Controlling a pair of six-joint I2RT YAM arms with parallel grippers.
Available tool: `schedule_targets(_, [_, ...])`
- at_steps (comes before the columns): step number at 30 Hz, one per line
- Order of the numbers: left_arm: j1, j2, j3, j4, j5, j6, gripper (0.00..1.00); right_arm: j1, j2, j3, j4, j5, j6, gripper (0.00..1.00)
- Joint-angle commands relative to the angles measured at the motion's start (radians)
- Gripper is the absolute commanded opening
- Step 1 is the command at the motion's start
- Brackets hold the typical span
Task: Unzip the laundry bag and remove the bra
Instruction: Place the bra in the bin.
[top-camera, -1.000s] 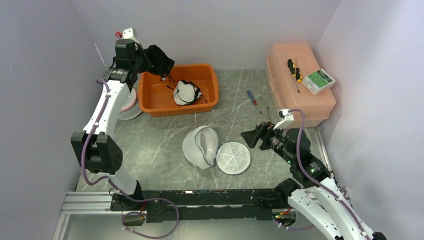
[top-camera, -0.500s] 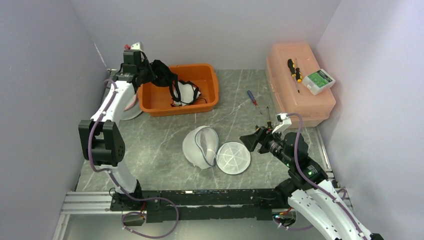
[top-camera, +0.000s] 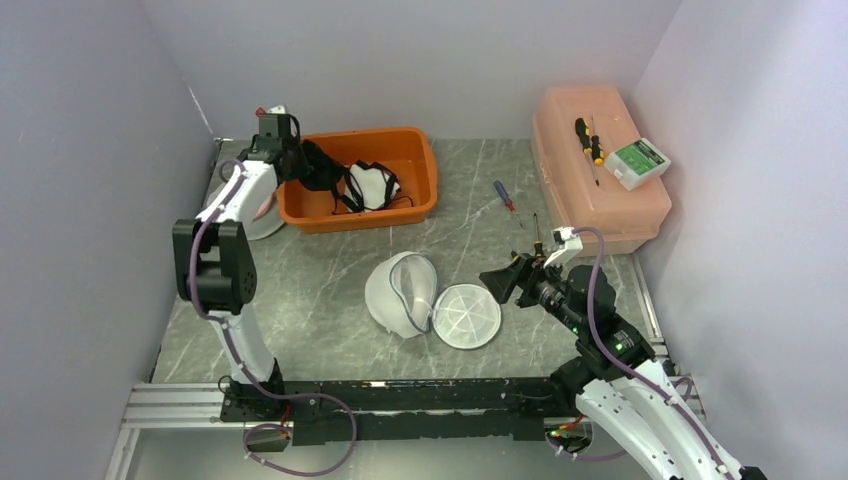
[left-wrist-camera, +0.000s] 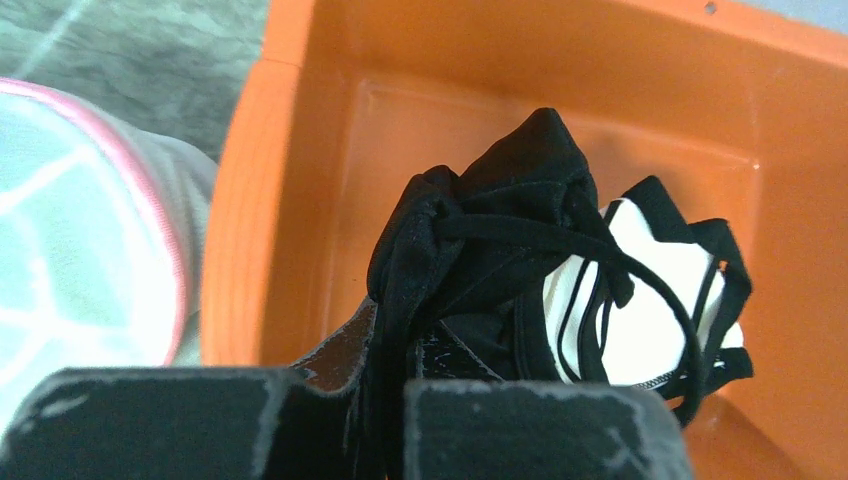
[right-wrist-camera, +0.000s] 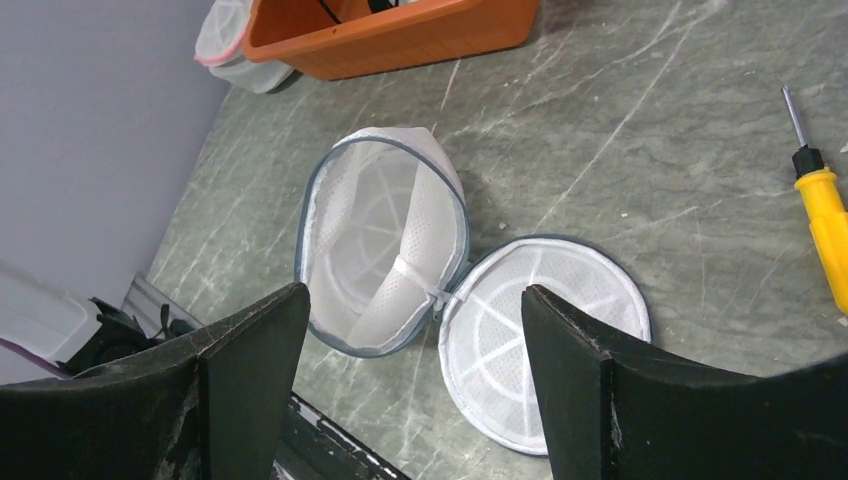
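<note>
Pinching a black bra (left-wrist-camera: 480, 240) between tightly pressed fingers, the left gripper (left-wrist-camera: 385, 400) holds it over the left end of the orange tub (top-camera: 405, 140), just beside a white bra (top-camera: 372, 186) with black trim lying inside. On the table (top-camera: 320, 280), the laundry bag (right-wrist-camera: 380, 250) lies unzipped, its round mesh lid (right-wrist-camera: 545, 320) flat beside the bowl-shaped half. Spread wide and holding nothing, the right gripper (top-camera: 500, 278) hovers just right of the bag.
</note>
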Motion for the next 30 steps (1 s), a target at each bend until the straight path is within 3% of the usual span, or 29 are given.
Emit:
schedule_targets(1, [-0.001,0.102,0.074,-0.052,0.097,0.011,0.03,-0.002,-0.002,0.002,0.044,0.007,-0.019,0.81])
schedule_targets(9, [-0.029,0.161,0.086,-0.018,0.233,0.007,0.03,-0.002,-0.005,0.015,0.031,0.018,-0.026,0.81])
schedule_targets(14, [-0.058,0.25,0.169,-0.089,0.309,0.028,0.03,-0.001,-0.004,0.012,0.032,0.021,-0.025,0.81])
schedule_targets(20, [-0.062,0.216,0.13,-0.057,0.288,0.01,0.03,-0.002,-0.008,0.015,0.021,0.028,-0.028,0.81])
schedule_targets(21, [-0.062,0.207,0.134,-0.066,0.269,0.013,0.08,-0.002,-0.008,0.016,0.021,0.028,-0.028,0.81])
schedule_targets(24, [-0.062,0.175,0.148,-0.1,0.205,0.026,0.38,-0.001,-0.007,0.019,0.022,0.028,-0.032,0.81])
schedule_targets(26, [-0.062,0.146,0.142,-0.11,0.162,0.031,0.53,-0.002,-0.006,0.021,0.023,0.028,-0.033,0.81])
schedule_targets(30, [-0.062,0.095,0.123,-0.115,0.116,0.041,0.63,-0.002,-0.011,0.022,0.022,0.028,-0.034,0.81])
